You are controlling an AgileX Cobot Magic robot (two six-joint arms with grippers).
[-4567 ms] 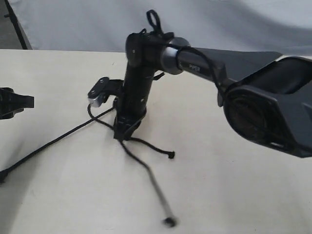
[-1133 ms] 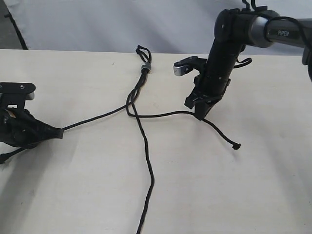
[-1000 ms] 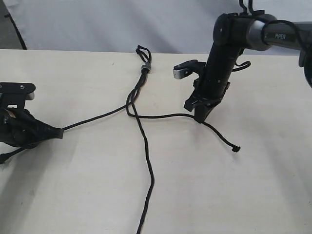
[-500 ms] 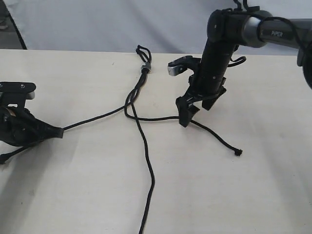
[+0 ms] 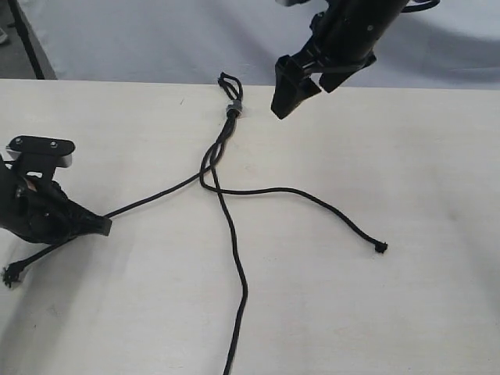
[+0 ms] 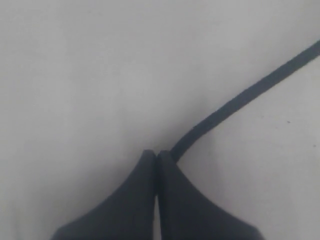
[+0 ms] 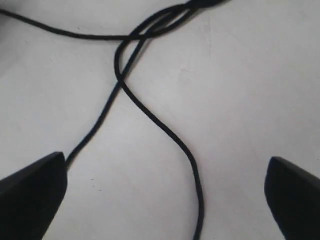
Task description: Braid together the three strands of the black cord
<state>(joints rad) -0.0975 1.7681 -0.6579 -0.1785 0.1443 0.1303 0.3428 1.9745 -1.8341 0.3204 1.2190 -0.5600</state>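
Thin matte black woven cord [image 5: 223, 139] splitting in three strands [image 5: 305, 194] on smooth pale worktop [image 5: 406, 312], left fingers [image 6: 140, 200] clenched on one strand, right fingers [image 5: 287, 90] released, above it

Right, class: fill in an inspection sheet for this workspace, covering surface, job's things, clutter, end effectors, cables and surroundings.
Surface: pale beige flat tabletop, matte.
Job's things: thin black woven cord, looped and grey-banded at the far end, splitting into three matte black strands; left strand, middle strand and right strand cross near the split, then fan apart.
Clutter: nothing seen.
End effectors: left end effector shut on the left strand at the table; right end effector open, raised, empty.
Cables: nothing seen.
Surroundings: pale grey fabric backdrop.
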